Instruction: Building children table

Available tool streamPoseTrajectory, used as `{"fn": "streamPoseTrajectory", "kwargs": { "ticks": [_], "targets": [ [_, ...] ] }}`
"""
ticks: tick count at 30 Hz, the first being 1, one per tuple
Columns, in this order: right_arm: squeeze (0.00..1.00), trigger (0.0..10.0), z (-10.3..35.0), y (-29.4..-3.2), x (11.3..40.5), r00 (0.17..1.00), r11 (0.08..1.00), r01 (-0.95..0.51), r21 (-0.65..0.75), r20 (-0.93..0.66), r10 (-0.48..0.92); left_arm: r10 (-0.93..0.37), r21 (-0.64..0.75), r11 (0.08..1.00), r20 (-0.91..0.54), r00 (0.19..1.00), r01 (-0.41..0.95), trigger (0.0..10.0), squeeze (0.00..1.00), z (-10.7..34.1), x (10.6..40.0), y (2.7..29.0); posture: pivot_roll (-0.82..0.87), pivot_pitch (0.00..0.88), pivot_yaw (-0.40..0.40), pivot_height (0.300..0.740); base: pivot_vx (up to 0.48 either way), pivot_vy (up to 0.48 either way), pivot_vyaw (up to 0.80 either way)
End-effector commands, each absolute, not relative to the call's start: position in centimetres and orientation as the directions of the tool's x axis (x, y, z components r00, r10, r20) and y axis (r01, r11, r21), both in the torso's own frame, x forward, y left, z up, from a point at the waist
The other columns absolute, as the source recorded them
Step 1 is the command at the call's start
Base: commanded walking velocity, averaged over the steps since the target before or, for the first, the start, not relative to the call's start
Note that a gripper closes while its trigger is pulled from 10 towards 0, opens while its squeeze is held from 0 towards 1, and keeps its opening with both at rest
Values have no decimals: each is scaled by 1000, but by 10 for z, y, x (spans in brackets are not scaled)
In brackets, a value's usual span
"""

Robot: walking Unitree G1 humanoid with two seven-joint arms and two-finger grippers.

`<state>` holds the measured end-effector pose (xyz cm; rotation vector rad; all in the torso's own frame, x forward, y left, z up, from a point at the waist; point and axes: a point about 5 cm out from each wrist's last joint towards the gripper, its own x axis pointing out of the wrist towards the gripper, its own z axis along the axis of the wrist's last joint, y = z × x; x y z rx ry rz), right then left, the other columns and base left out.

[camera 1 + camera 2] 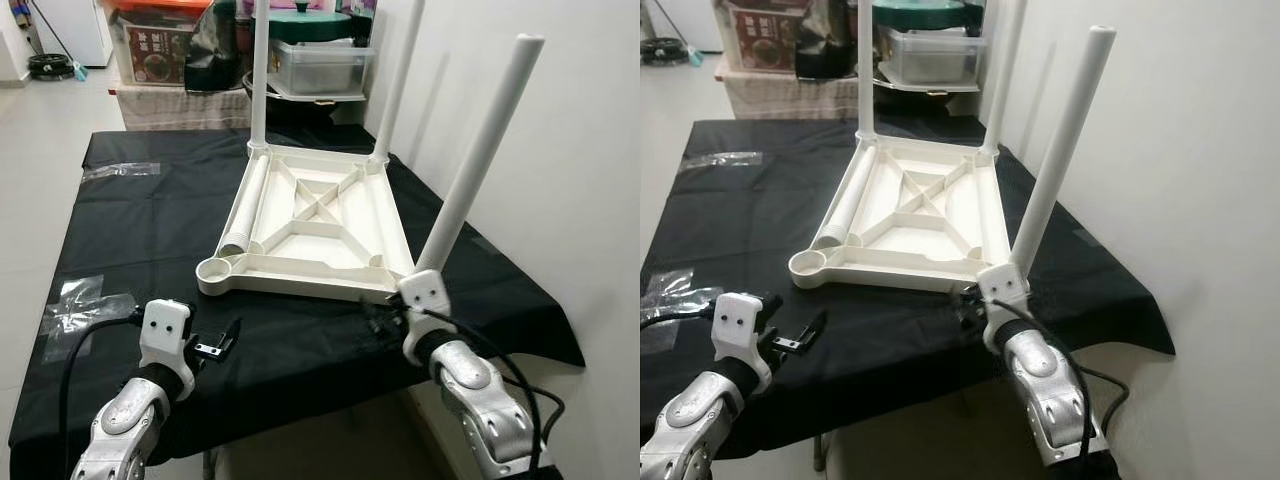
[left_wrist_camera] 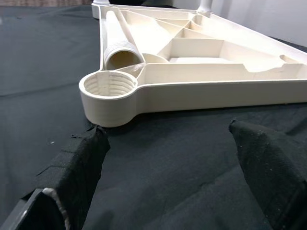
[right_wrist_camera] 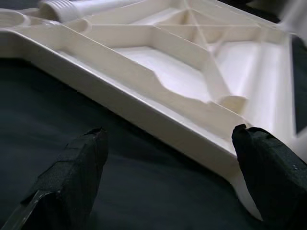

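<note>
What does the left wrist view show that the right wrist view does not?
Left wrist view: the empty threaded corner socket seen from close by, and the open threaded end of the loose leg lying inside the upturned table top.
Right wrist view: the table top's near right corner and the crossed ribs from close by.
Both: the white table top, the black cloth beneath it, and open black fingers.

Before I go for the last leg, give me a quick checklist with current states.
1. Three legs standing in their corner sockets: ok.
2. Near left socket bare and unobstructed: ok.
3. Loose leg lying inside the upturned table top, threaded end toward the socket: ok.
4. Left gripper jaws open, short of the socket: ok.
5. Right gripper jaws open at the near edge: ok.
6. Standing legs fully tightened: cannot tell.
</note>
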<state>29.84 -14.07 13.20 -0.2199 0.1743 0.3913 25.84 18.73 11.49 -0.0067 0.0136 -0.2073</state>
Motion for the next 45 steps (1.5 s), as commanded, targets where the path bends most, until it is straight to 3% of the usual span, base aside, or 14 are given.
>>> {"fn": "streamPoseTrajectory", "kwargs": {
  "ticks": [1, 9, 14, 16, 25, 33, 45],
  "targets": [
    [0, 10000, 142, -142, 304, 927, 920, -357, -159, -181, 329, -175, 9, 985, -1, 985, 175, 10000, 0, 117, 258, 189, 4, 0, -100, 740, 0, 0, 0],
    [0, 10000, 151, -130, 299, 943, 910, -333, -249, -105, 316, -87, 14, 996, -3, 996, 87, 10000, 0, 118, 253, 196, 21, 0, -94, 740, 0, 0, 0],
    [0, 10000, 156, -114, 300, 916, 887, -400, -230, -76, 393, -55, 31, 998, 15, 998, 54, 10000, 0, 122, 255, 199, 25, 0, -90, 740, 0, 0, 0],
    [0, 10000, 161, -110, 301, 918, 874, -388, -293, -43, 393, -49, 32, 998, 25, 999, 48, 10000, 0, 124, 257, 200, 24, 0, -88, 740, 0, 0, 800],
    [0, 10000, 156, -104, 309, 921, 889, -387, -244, -56, 386, -17, 27, 1000, 50, 999, 15, 10000, 0, 130, 261, 203, 37, 0, -88, 740, 0, 0, 800],
    [0, 10000, 157, -98, 317, 914, 893, -405, -194, -79, 398, -14, 34, 999, 53, 998, 12, 10000, 0, 131, 262, 202, 47, 0, -90, 740, 0, 0, 0],
    [0, 10000, 150, -72, 327, 810, 791, -587, -172, -143, 569, -62, -10, 998, 109, 992, 64, 10000, 0, 141, 266, 196, 69, 0, -89, 740, 111, 0, 0]
  ]
}}
